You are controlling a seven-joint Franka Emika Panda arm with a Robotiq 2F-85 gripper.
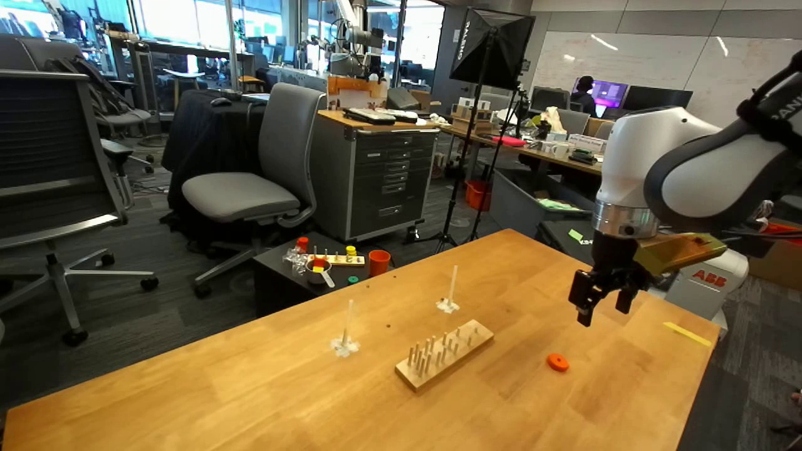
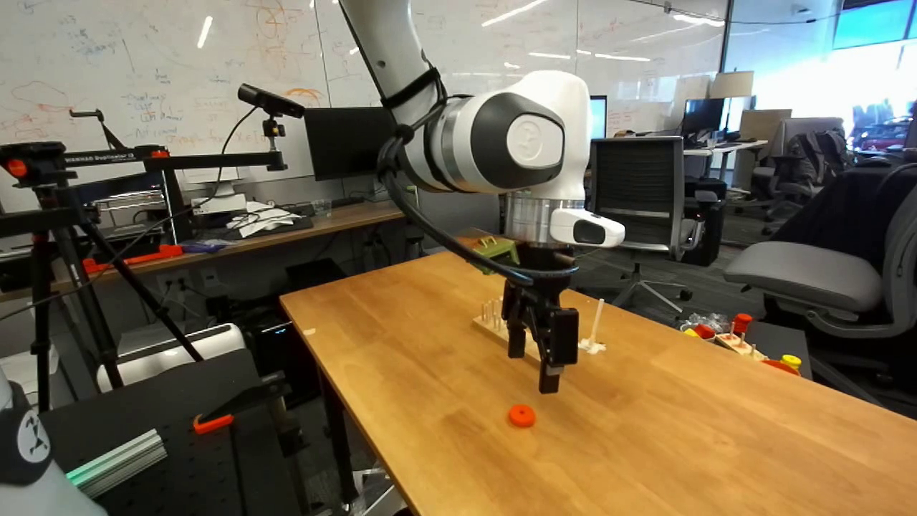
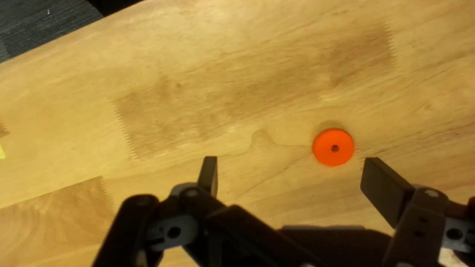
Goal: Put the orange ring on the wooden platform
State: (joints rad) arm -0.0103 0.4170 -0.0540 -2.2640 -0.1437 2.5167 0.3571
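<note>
The orange ring (image 1: 557, 362) lies flat on the table. It also shows in an exterior view (image 2: 521, 416) and in the wrist view (image 3: 326, 155), where its small centre hole is visible. The wooden platform (image 1: 452, 359) is a flat light-wood block with several upright pegs. In an exterior view it is partly hidden behind the gripper (image 2: 491, 328); it is out of the wrist view. My gripper (image 1: 603, 316) is open and empty above the table. In the wrist view its fingers (image 3: 291, 163) stand wide apart, and the ring appears beyond the fingertips, nearer the right finger.
Two lone thin pegs stand on pale bases beside the platform, a nearer one (image 1: 348, 322) and a farther one (image 1: 453, 285). Yellow tape (image 1: 687, 334) marks the table near an edge. A low black stand beside the table holds an orange cup (image 1: 379, 263) and small parts.
</note>
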